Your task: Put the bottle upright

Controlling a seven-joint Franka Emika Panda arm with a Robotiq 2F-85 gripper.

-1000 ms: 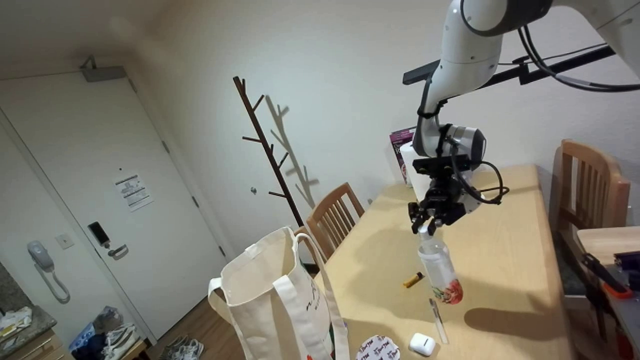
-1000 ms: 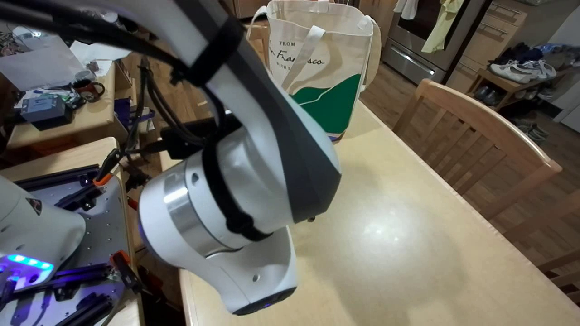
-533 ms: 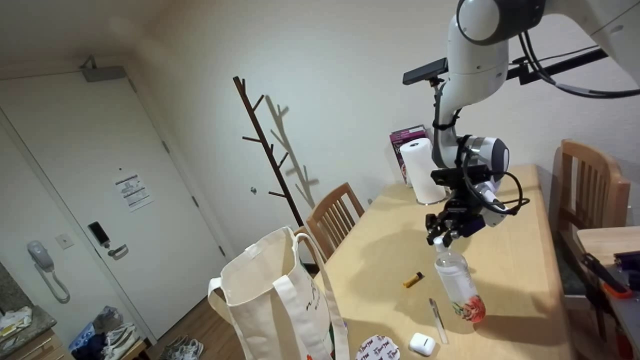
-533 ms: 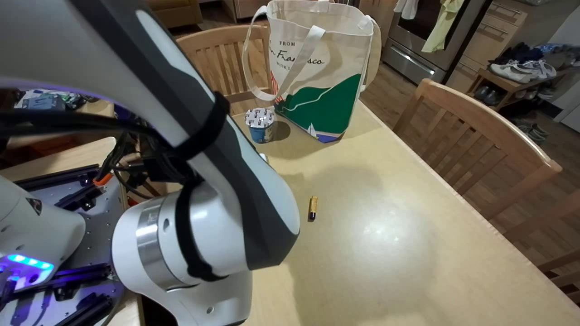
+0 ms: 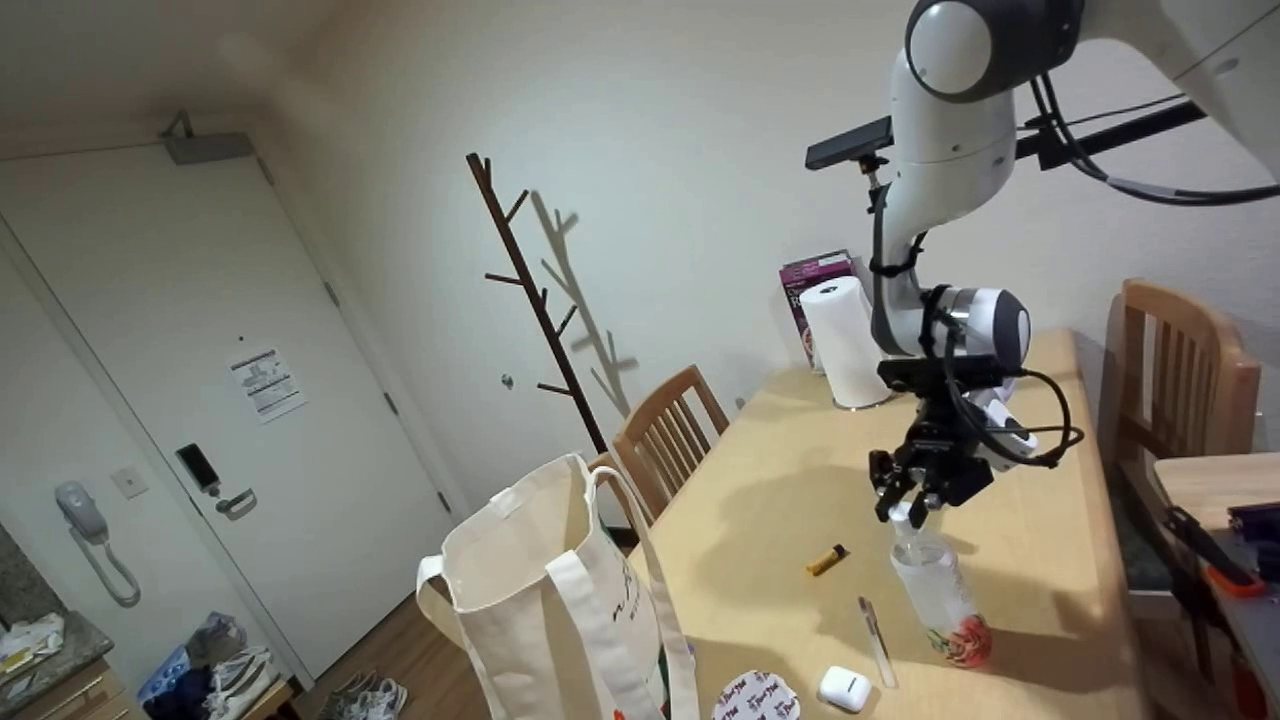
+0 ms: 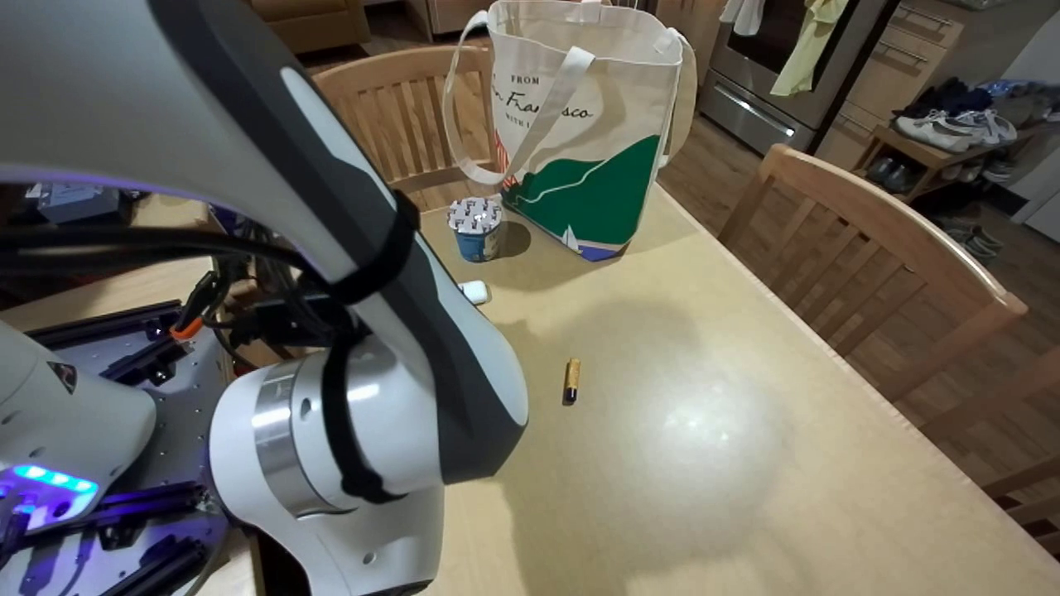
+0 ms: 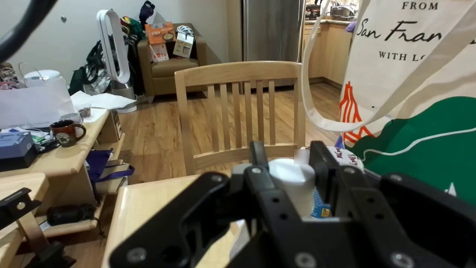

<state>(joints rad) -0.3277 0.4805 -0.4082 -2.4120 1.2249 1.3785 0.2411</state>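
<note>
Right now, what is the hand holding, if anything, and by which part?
The bottle: the hand grips it by its white cap, at the top.

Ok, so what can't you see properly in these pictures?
Bottle: lower part mostly blocked by the gripper, in the wrist view.
Bottle again: hidden by the robot's arm, in an exterior view.
Door paper: writing too small, in an exterior view.
Bag: bottom cut off by the picture's lower edge, in an exterior view.

In an exterior view, the robot arm (image 6: 393, 414) extends over the table (image 6: 662, 530). The tote bag (image 6: 584, 141) stands beside the blue cup (image 6: 478, 233). A yellow-and-black cylinder (image 6: 572, 381) lies apart from both.
</note>
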